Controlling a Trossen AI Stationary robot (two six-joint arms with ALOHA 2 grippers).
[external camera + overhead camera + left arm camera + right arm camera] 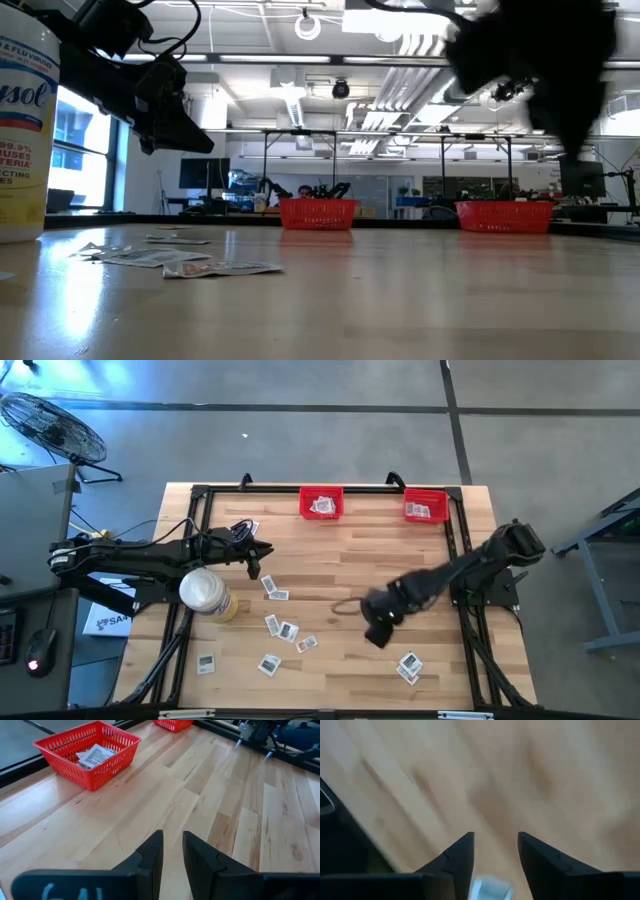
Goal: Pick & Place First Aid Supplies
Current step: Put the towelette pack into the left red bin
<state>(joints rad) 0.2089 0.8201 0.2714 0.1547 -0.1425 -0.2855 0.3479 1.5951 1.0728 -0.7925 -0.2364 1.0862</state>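
Observation:
Several small white packets lie flat and scattered on the near half of the wooden table, with two more near the right side. In the low view the packets lie at the left. Two red bins stand at the far edge, each with packets inside. My left gripper hovers open left of centre, above bare wood, pointing right across the table. My right gripper is open above the table's middle, blurred, above the wood. My right gripper has a small white thing showing far back between its open fingers. I cannot tell whether the fingers touch it.
A large white cylinder with a yellowish base stands near the table's left edge, beside the left arm. A black frame runs around the table. Bare wood lies between the bins and the scattered packets.

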